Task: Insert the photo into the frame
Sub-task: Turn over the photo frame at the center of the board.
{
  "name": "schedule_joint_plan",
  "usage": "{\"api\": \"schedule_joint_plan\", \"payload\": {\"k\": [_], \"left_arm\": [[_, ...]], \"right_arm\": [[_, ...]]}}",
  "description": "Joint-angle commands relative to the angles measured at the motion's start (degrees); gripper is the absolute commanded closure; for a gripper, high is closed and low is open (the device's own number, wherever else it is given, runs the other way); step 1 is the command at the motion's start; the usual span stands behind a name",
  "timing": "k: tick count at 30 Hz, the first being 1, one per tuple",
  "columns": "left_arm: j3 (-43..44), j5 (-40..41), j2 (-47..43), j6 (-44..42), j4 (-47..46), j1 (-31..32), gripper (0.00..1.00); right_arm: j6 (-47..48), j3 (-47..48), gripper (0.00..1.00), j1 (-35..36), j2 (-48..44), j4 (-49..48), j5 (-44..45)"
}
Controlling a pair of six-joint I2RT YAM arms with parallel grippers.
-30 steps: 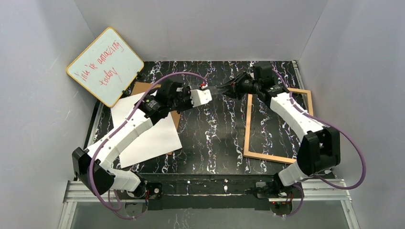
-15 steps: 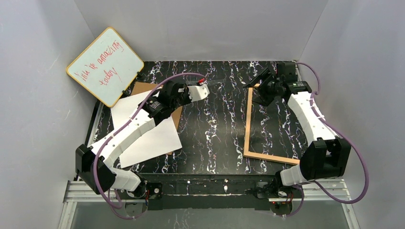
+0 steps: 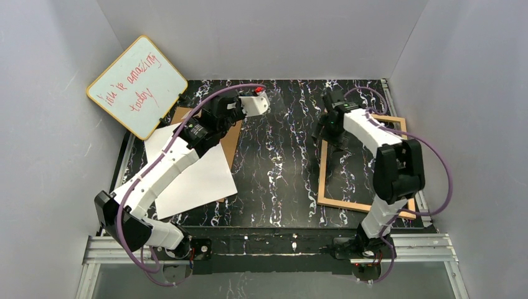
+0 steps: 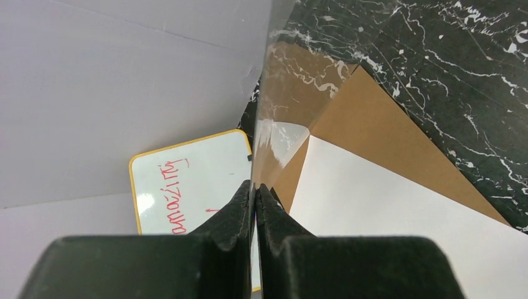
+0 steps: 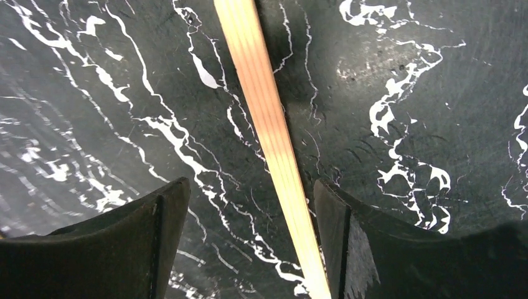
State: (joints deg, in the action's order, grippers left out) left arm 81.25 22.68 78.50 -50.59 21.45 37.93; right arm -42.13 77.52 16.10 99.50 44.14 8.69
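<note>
**Inspector:** Take the items from the largest down. The surface first.

**Assistant:** The black white-veined marble worktop (image 3: 280, 174) carries everything. On its right half lies the thin light-wood rectangular picture frame (image 3: 323, 171), flat, with the marble pattern showing inside its rails. Nothing lies within it.

**Inspector:** And the print?

**Assistant:** The large rectangular paper photo (image 3: 199, 180) lies on the left half, plain white side up, well apart from the frame. It partly covers the flat brown rectangular backing board (image 3: 184, 116), whose corners stick out at the far side. The yellow-rimmed whiteboard with red writing (image 3: 137, 86) leans at the far left corner and has no part in the job.

**Inspector:** What is off the surface?

**Assistant:** A thin clear glossy pane (image 4: 280, 93). The left wrist view shows it edge-on, reflecting the marble. The left claw (image 4: 255, 187) is clamped tight on its edge and holds it above the board and photo.

**Inspector:** The other arm?

**Assistant:** The right claw (image 5: 249, 187) stands with its fingers wide apart, straddling the frame's left rail near the far corner. It grips nothing.

**Inspector:** Progress?

**Assistant:** Early, in my judgement. The frame looks to be stripped down, with pane and board out of it. The photo is not yet in, and the pane, photo and board all have to go back.
</note>
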Motion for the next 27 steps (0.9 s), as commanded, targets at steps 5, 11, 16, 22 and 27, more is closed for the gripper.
{"api": "schedule_joint_plan", "payload": {"k": [5,11,16,22,27], "left_arm": [[2.14,2.87,-3.52,-1.35,4.09,-0.49,1.0],[2.11,4.07,-5.1,-2.13,4.73,-0.73,1.0],[1.46,5.24,-6.34,-3.76,4.74,-1.06,1.0],[3.12,6.82,-6.91,-5.79,3.99,-4.98,1.0],[8.49,2.2,-5.57,-1.13,6.63,-12.58,1.0]], "right_arm": [[0.84,6.91,0.23,6.22,8.85,4.37,16.36],[-0.65,5.1,0.29,6.81,12.27,4.85,19.94],[-0.67,2.7,0.34,6.84,13.17,2.26,17.88],[-0.63,1.44,0.58,7.97,15.63,-1.47,12.82],[-1.55,6.5,0.86,10.49,18.06,0.53,10.02]]}}
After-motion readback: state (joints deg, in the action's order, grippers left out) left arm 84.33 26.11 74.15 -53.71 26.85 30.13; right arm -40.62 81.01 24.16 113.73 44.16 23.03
